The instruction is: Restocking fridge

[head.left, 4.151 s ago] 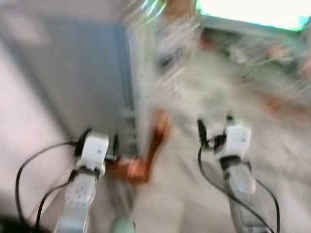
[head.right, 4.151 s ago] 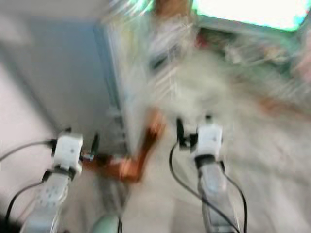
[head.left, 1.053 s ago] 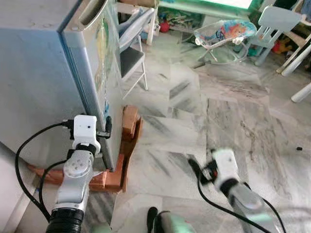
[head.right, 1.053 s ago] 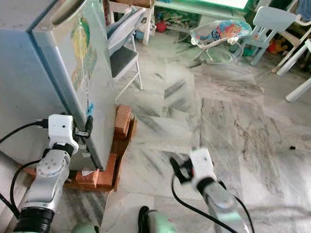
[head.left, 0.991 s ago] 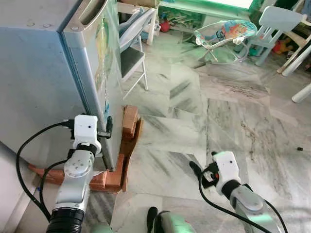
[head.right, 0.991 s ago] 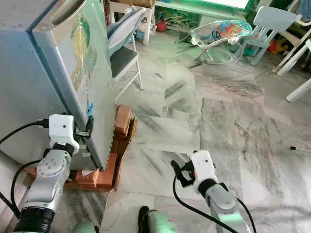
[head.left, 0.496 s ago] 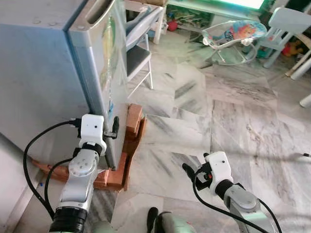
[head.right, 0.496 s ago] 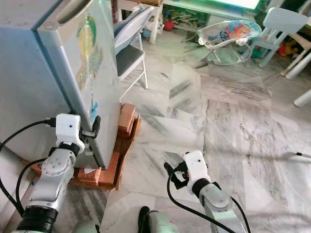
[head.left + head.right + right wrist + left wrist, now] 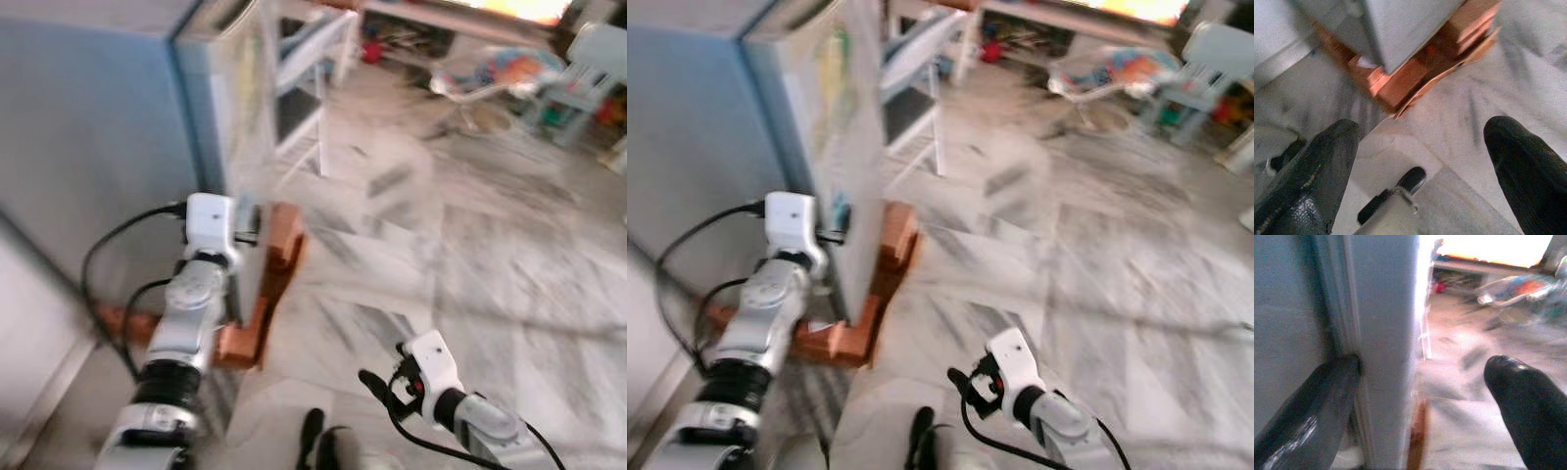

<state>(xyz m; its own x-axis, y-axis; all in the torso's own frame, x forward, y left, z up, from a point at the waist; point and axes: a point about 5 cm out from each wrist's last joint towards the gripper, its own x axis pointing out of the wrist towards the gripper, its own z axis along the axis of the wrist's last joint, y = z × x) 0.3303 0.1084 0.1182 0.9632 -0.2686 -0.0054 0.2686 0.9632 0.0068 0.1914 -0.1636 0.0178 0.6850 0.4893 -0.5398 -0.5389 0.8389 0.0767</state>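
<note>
Swinging the head round now, so the whole picture has slid and blurred compared with half a second ago; my right arm has dropped lower and nearer to me.

My left gripper (image 9: 1420, 396) is up at the near corner of the fridge (image 9: 108, 117), its fingers spread wide apart. In the left wrist view one finger (image 9: 1312, 406) presses against the seam on the fridge's side face while the other finger (image 9: 1528, 406) hangs out in open air past the door edge (image 9: 1383, 333). It's straddling that edge, holding nothing, not closed on anything. From the head camera the left gripper (image 9: 245, 223) sits right at the corner, just above the bricks (image 9: 279, 264) propping the fridge up.

My right gripper (image 9: 1420, 166) is low by my own body, fingers wide apart as well, empty, looking down at marble floor (image 9: 1097, 255) and the brick base (image 9: 1415, 73).

The door looks shut to me, so I judge we're at the very start: opening comes first, stocking after. Further out on the left, a folding chair (image 9: 911, 98) stands just beyond the fridge; far right, a baby bouncer (image 9: 490, 73) and a pale chair (image 9: 593, 64). I can't spot any goods to load yet.
</note>
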